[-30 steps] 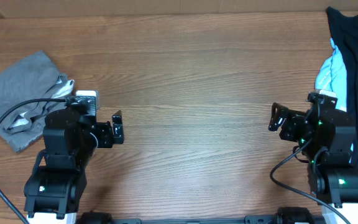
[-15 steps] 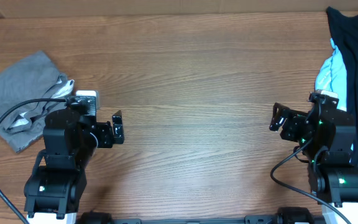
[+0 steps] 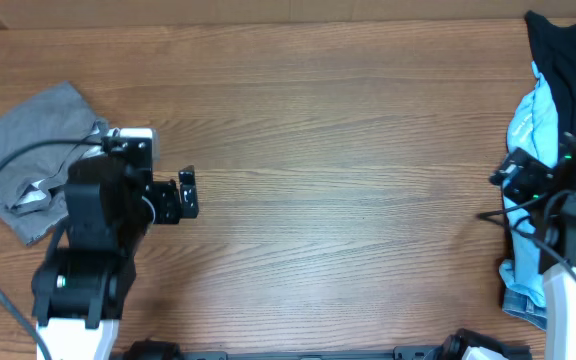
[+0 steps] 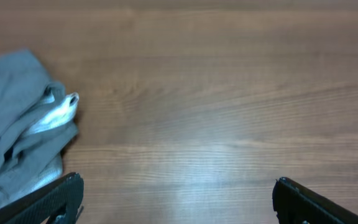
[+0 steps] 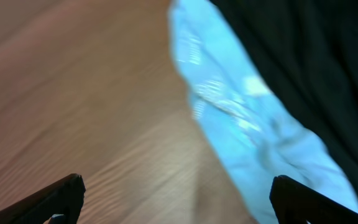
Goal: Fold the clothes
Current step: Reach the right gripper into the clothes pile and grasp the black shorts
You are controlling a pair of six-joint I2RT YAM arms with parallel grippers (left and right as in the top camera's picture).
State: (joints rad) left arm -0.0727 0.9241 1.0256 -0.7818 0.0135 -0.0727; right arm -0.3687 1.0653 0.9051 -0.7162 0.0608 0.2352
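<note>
Pick-up stage, I judge: your right gripper [image 5: 178, 190], jaws apart and empty, hangs over the light-blue garment [image 5: 241, 124] just ahead; next, move on right past it, over the black cloth.

Brown wooden table [image 3: 328, 150], grain running left to right, fills nearly the whole overhead view. A soft glare patch sits on the wood low in the middle of the left wrist view. The table's far edge is a thin line along the top, with a tan strip [image 3: 268, 10] beyond it. In the right wrist view the wood is blurred.
</note>
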